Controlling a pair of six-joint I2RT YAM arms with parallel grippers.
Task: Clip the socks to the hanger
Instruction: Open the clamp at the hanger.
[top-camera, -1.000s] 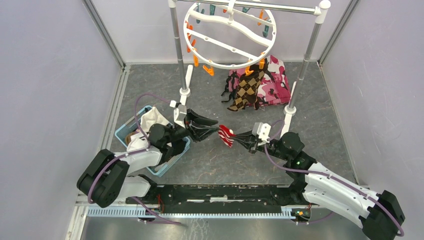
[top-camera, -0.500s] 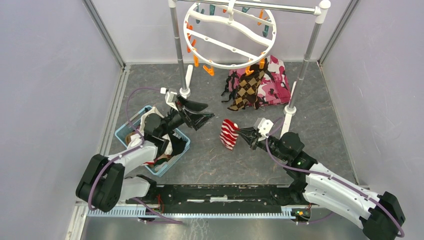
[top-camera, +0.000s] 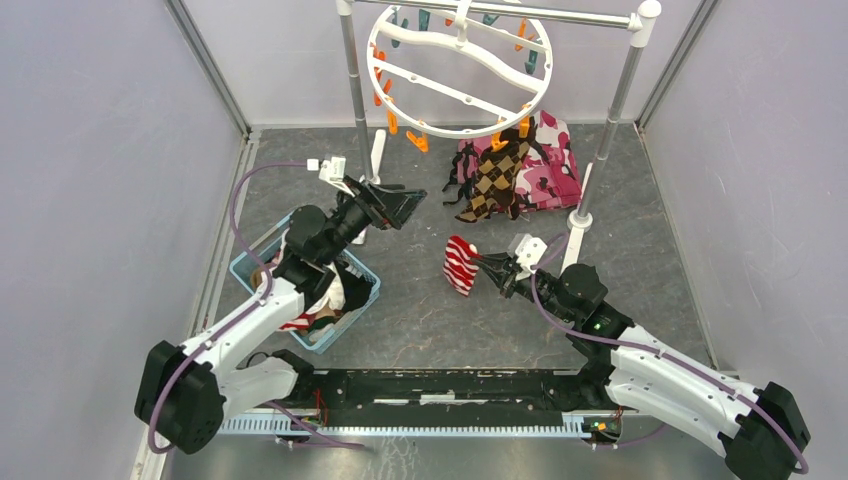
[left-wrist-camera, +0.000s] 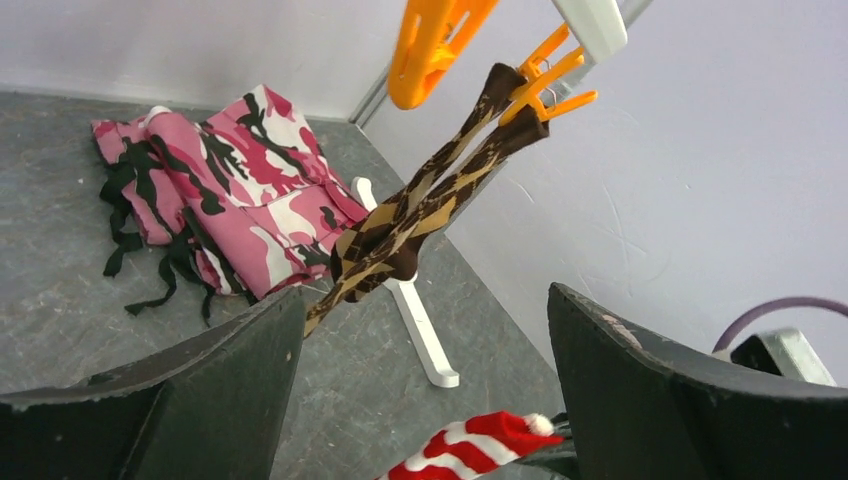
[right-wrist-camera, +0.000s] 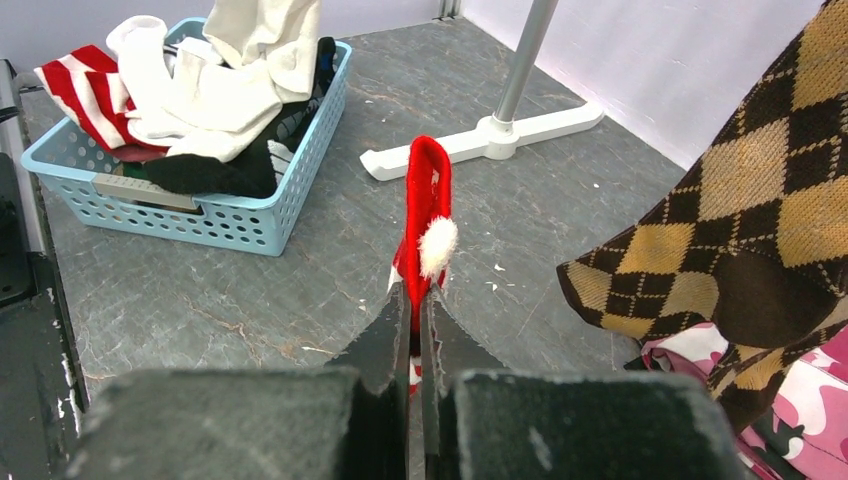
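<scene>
Sock (top-camera: 458, 266) (red/white) clamped betw. rt pincer (top-camera: 479, 263) tips.

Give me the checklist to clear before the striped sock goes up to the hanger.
1. Right gripper shut on the striped sock: ok.
2. Left gripper open and empty: ok.
3. Argyle sock clipped to the hanger: ok.
4. Empty orange clothespin beside that sock: ok.
5. Striped sock lifted off the floor: ok.
</scene>
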